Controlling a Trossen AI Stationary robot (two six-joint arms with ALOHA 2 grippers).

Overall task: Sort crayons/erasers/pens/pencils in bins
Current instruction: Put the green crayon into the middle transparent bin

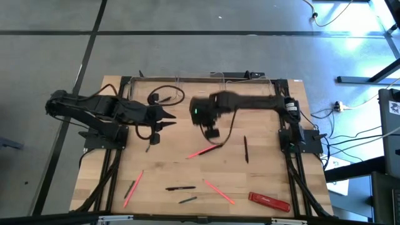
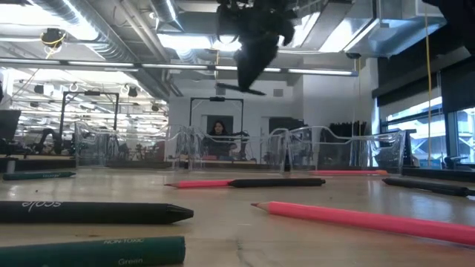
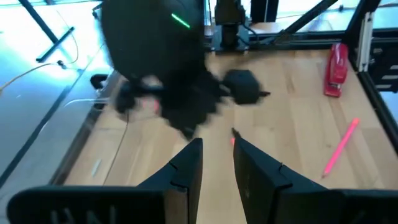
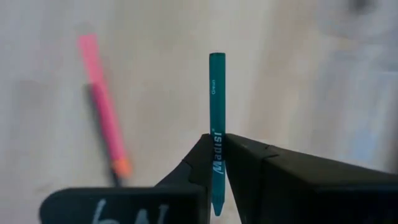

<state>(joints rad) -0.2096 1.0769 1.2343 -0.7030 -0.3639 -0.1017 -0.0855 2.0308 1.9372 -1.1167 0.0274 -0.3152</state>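
The left gripper (image 3: 216,165) has its fingers slightly parted above the wooden table (image 3: 292,124), facing the blurred right arm (image 3: 165,68), a pink pencil (image 3: 341,147) and a red stapler (image 3: 336,69).

1. The right claw (image 1: 212,133) hangs above the middle of the table (image 1: 269,169), a crayon (image 4: 216,134) clamped between its fingers; the left claw (image 1: 164,119) sits just to its left.
2. Loose sticks (image 1: 211,149) lie scattered across the table's near half; a red stapler (image 1: 269,200) rests near the right front corner.
3. The bins (image 2: 338,150) stand in a row along the far edge.
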